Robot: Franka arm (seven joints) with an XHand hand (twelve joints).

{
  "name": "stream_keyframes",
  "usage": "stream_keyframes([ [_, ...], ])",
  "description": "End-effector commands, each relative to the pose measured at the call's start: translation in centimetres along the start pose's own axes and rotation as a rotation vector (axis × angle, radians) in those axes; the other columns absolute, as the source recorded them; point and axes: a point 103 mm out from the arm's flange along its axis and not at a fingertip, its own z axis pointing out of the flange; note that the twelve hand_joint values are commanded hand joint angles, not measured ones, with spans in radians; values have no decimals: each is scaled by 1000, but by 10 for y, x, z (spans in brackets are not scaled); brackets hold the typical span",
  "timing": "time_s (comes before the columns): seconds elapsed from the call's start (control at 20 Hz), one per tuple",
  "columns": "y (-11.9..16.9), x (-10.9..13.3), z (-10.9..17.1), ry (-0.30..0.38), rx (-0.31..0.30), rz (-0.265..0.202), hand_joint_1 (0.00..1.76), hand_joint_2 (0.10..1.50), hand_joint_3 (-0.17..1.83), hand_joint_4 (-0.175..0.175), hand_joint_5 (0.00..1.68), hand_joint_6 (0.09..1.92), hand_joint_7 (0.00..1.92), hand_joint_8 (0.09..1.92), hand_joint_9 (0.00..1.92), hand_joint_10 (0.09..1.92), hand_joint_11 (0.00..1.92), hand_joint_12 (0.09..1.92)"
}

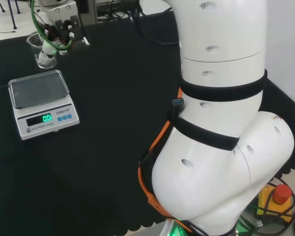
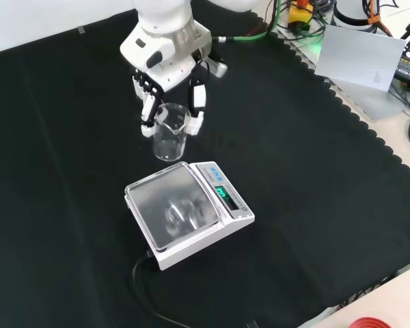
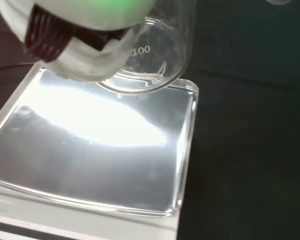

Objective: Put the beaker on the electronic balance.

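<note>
Clear glass beaker point(image 2: 169, 132), empty as far as the front view shows, upright, spout on the rim, a printed graduation mark readable through the wall from the wrist view. It sits inside the hand point(image 2: 165, 65), whose black and white fingers point(image 2: 196, 104) come down on either side of the wall and curl in round it, so the hand is gripping the beaker rather than merely touching it. Grasp is from above and high on the wall, which leaves the base free to be set down flat. Cannot tell whether the base rests on the black cloth point(image 2: 68, 205) or hangs just above it. In the front view the beaker stands just beyond the far edge of the electronic balance point(image 2: 188, 212); from the wrist its base appears right at the edge of the shiny weighing pan point(image 3: 95, 150), not yet over it. Pan is bare and reflective; the green display point(image 1: 46, 118) is lit. Judgement: the transfer is short, a small carry toward the pan's middle, then a level lowering.
</note>
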Motion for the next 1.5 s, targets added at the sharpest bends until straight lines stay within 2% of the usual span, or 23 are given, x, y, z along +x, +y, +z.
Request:
stream_keyframes([
  [0.05, 3, 11, 10, -325, 183, 247, 1163, 695, 524, 79, 1354, 466, 1365, 717, 1550, 240, 1450, 743],
  [0.1, -4, -2, 8, -225, 154, 232, 1164, 689, 532, 80, 1357, 462, 1367, 714, 1551, 239, 1450, 741],
  [0.2, 4, 9, 8, -189, 151, 218, 1165, 682, 542, 80, 1362, 456, 1370, 709, 1552, 237, 1451, 739],
  [0.25, 10, 17, 16, -158, 120, 67, 1165, 681, 544, 80, 1363, 455, 1370, 708, 1552, 236, 1452, 739],
  [0.3, 20, 32, 19, -142, 110, 14, 1165, 680, 545, 80, 1363, 454, 1371, 707, 1552, 236, 1452, 739],
  [0.35, 31, 47, 24, -129, 110, -17, 1165, 680, 546, 80, 1364, 454, 1371, 707, 1552, 236, 1452, 739],
  [0.4, 43, 65, 26, -123, 114, -29, 1165, 680, 546, 80, 1364, 454, 1371, 707, 1552, 235, 1452, 739],
  [0.45, 26, 35, 23, -42, 84, 38, 1165, 679, 547, 80, 1364, 454, 1371, 707, 1552, 235, 1452, 738],
  [0.5, 21, 27, 22, -15, 82, 54, 1165, 679, 547, 80, 1364, 454, 1372, 707, 1552, 235, 1452, 738],
  [0.6, 19, 24, 21, 5, 90, 53, 1166, 679, 547, 79, 1364, 453, 1372, 706, 1552, 235, 1452, 738],
  [0.65, 19, 14, 25, 7, 90, 22, 1166, 679, 548, 79, 1365, 453, 1372, 706, 1552, 235, 1452, 738],
  [0.7, 16, 3, 27, 61, 56, 20, 1166, 678, 548, 79, 1365, 453, 1372, 706, 1552, 235, 1452, 738],
  [0.75, 12, -4, 28, 78, 51, 17, 1166, 678, 548, 79, 1365, 453, 1372, 706, 1552, 235, 1452, 738],
  [0.85, 15, -1, 30, 22, 98, 18, 1166, 678, 549, 78, 1365, 453, 1373, 706, 1552, 235, 1452, 738],
  [0.9, 13, -13, 48, -16, 97, 32, 1166, 678, 549, 78, 1365, 453, 1373, 706, 1552, 235, 1452, 738],
  [0.95, 11, -18, 61, -42, 110, -35, 1166, 678, 549, 78, 1366, 452, 1373, 706, 1552, 234, 1452, 738],
  [1.0, 10, -17, 67, -49, 117, -59, 1166, 677, 550, 77, 1366, 452, 1373, 705, 1552, 234, 1452, 737],
  [1.05, 12, -18, 74, -46, 131, -73, 1167, 677, 550, 77, 1366, 452, 1373, 705, 1552, 234, 1452, 737],
  [1.1, 12, -20, 80, 3, 100, -77, 1167, 677, 551, 76, 1366, 452, 1374, 705, 1552, 234, 1452, 737],
  [1.15, 12, -20, 86, 14, 96, -87, 1167, 676, 552, 76, 1366, 451, 1374, 705, 1552, 234, 1452, 737],
  [1.2, 10, -22, 91, 16, 98, -93, 1167, 676, 552, 75, 1367, 451, 1374, 705, 1552, 234, 1452, 737],
  [1.25, 11, -22, 84, 13, 120, -87, 1169, 672, 558, 71, 1369, 449, 1375, 703, 1553, 234, 1452, 736],
  [1.5, 6, -31, 94, -6, 142, -139, 1171, 666, 568, 64, 1373, 445, 1376, 701, 1553, 233, 1453, 734],
])
